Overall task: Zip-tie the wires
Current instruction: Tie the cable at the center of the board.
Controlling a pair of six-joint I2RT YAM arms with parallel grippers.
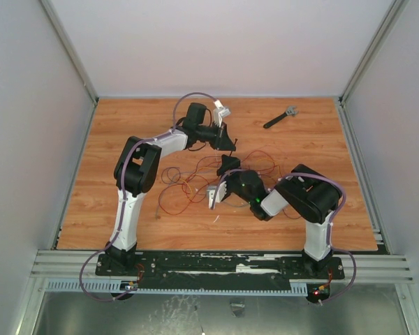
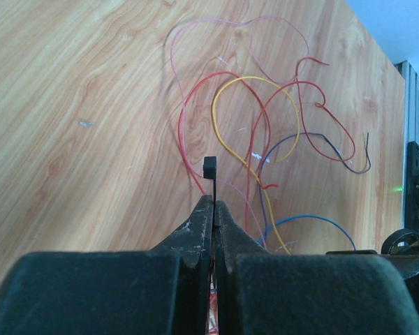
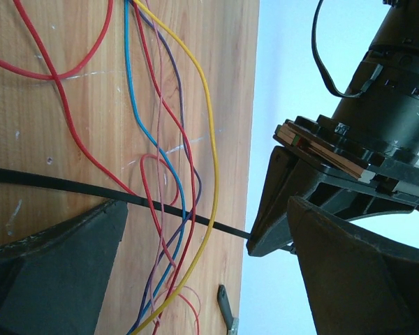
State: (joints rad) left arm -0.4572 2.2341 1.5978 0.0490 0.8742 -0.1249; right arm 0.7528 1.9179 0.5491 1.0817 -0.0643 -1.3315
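The wires [image 1: 188, 187] lie as a loose tangle of red, yellow, blue and purple strands mid-table, fanned out on the wood beyond my left gripper [image 2: 214, 206] in its wrist view, wires [image 2: 265, 132]. That gripper is shut on the zip tie [image 2: 209, 169], whose square head pokes up past the fingertips. In the right wrist view the black zip tie [image 3: 70, 185] runs across the board to the left gripper [image 3: 255, 244], with several wires [image 3: 169, 150] crossing in front of it. My right gripper [image 3: 202, 272] stands open, its fingers either side of strip and wires. From above, the left gripper [image 1: 230, 145] and right gripper [image 1: 227, 165] nearly meet.
A short black tool with a grey head [image 1: 281, 116] lies at the back right of the wooden table [image 1: 126, 125], and shows as the tool [image 3: 227, 310] in the right wrist view. Walls enclose the table on three sides. Purple cables run along both arms.
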